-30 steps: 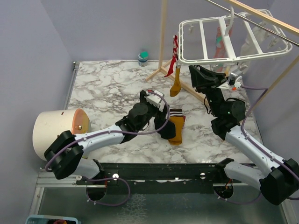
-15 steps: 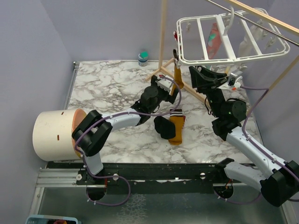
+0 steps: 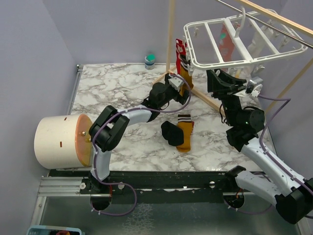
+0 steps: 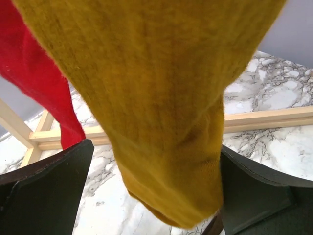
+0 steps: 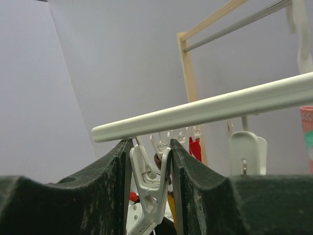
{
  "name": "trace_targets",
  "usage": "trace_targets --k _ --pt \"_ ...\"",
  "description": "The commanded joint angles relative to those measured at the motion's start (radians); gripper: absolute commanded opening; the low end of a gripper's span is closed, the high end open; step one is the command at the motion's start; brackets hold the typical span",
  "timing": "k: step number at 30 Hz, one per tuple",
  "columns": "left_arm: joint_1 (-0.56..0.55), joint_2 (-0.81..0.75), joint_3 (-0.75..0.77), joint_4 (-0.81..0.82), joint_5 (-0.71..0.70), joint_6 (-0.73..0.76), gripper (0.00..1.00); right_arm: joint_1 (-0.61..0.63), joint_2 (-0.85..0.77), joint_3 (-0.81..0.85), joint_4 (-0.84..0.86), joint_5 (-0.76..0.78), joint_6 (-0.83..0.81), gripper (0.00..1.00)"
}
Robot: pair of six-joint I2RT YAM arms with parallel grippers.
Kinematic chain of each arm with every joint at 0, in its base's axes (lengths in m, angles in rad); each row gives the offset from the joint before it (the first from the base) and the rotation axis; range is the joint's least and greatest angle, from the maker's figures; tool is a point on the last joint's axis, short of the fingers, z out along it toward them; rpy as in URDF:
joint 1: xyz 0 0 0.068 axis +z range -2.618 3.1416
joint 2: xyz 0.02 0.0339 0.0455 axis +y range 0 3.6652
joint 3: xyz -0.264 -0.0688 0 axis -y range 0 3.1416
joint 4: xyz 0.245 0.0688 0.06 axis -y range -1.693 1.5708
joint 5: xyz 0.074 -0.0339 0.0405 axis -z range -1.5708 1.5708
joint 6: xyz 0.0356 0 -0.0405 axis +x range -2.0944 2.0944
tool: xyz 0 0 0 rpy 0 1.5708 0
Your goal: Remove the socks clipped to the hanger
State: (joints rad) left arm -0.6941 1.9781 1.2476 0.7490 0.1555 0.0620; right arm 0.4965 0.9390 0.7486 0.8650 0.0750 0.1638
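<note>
The white hanger (image 3: 234,61) hangs from the rack rod at the back right. A mustard sock (image 3: 186,78) and a red sock (image 3: 179,49) hang clipped at its left corner, and a pink-and-teal sock (image 3: 225,36) hangs further in. My left gripper (image 3: 181,84) is open, and the mustard sock (image 4: 161,107) hangs between its fingers (image 4: 46,188). My right gripper (image 5: 149,152) is opening around a white clip (image 5: 151,188) under the hanger's near bar (image 5: 220,105). A black sock (image 3: 171,132) and a mustard sock with a striped cuff (image 3: 185,133) lie on the table.
A light wooden rack stand (image 3: 171,34) with a metal rod crosses the back right, its foot bar on the marble behind my left gripper. A cream cylinder bin (image 3: 56,139) lies at the left. A small teal-lidded jar (image 3: 150,60) stands at the back.
My left gripper has moved from the socks on the table over to the hanging mustard sock. The hanger has shifted and tilted a little. My right gripper stays on the clip.
</note>
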Motion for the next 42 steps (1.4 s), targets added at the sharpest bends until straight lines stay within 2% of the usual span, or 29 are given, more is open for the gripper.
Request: trace_targets --k 1,10,17,23,29,33,35,39,42 --pt "0.009 0.03 0.043 0.05 0.091 -0.016 0.99 0.005 -0.042 0.009 -0.039 0.075 -0.053 0.4" --pt "0.009 0.069 0.055 0.115 0.164 -0.071 0.98 0.005 -0.071 0.003 -0.046 0.123 -0.094 0.44" --pt "0.008 0.05 0.022 0.145 0.246 -0.107 0.76 0.005 -0.095 -0.01 -0.057 0.18 -0.111 0.5" --pt "0.007 -0.003 -0.056 0.165 0.271 -0.111 0.75 0.005 -0.117 -0.03 -0.06 0.215 -0.119 0.52" --pt "0.007 -0.059 -0.155 0.182 0.231 -0.111 0.74 0.005 -0.116 -0.035 -0.069 0.218 -0.113 0.52" --pt "0.007 -0.078 -0.194 0.198 0.217 -0.109 0.69 0.005 -0.116 -0.042 -0.075 0.214 -0.101 0.53" --pt "0.008 -0.086 -0.204 0.201 0.212 -0.111 0.67 0.005 -0.117 -0.043 -0.08 0.213 -0.097 0.53" --pt "0.007 -0.092 -0.225 0.211 0.185 -0.114 0.51 0.005 -0.118 -0.043 -0.086 0.21 -0.092 0.53" --pt "0.007 -0.093 -0.235 0.214 0.174 -0.117 0.45 0.005 -0.118 -0.042 -0.093 0.206 -0.089 0.53"
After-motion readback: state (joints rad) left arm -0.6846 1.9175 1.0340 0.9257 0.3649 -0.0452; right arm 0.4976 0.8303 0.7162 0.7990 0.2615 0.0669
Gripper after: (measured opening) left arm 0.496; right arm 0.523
